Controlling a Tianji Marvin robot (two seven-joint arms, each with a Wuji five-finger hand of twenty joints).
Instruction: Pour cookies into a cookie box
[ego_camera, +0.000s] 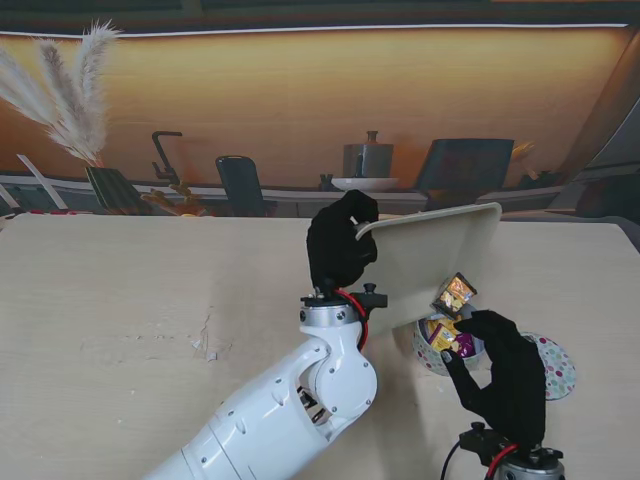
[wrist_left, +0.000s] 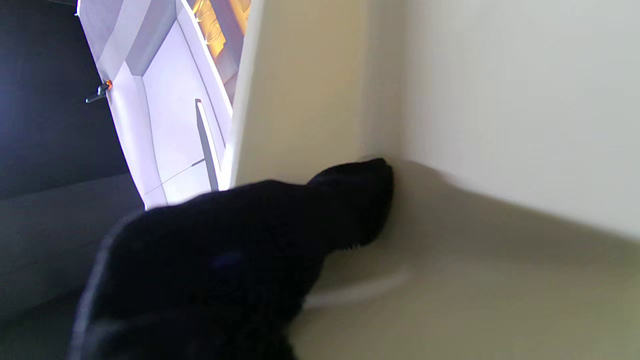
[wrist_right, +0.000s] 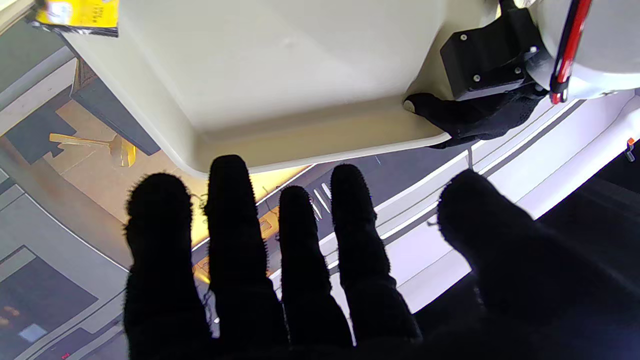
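Note:
My left hand (ego_camera: 340, 245) is shut on the upper left corner of a cream tray (ego_camera: 440, 250), which it holds tilted steeply on its side over the table. A yellow wrapped cookie (ego_camera: 454, 295) hangs at the tray's lowest corner, just over the round cookie box (ego_camera: 428, 350). Purple and yellow packets (ego_camera: 445, 335) lie in the box. My right hand (ego_camera: 505, 385) stands open, fingers up and spread, right beside the box. The right wrist view shows the tray's inside (wrist_right: 280, 65), the cookie (wrist_right: 80, 15) and my left hand's fingers (wrist_right: 475, 117). In the left wrist view a fingertip (wrist_left: 350, 200) presses the tray (wrist_left: 500, 100).
A dotted round lid (ego_camera: 558, 365) lies flat on the table to the right of the box, partly behind my right hand. The pale wooden table (ego_camera: 150, 300) stretches away to the left. A backdrop with pampas grass (ego_camera: 70, 100) rises at the far edge.

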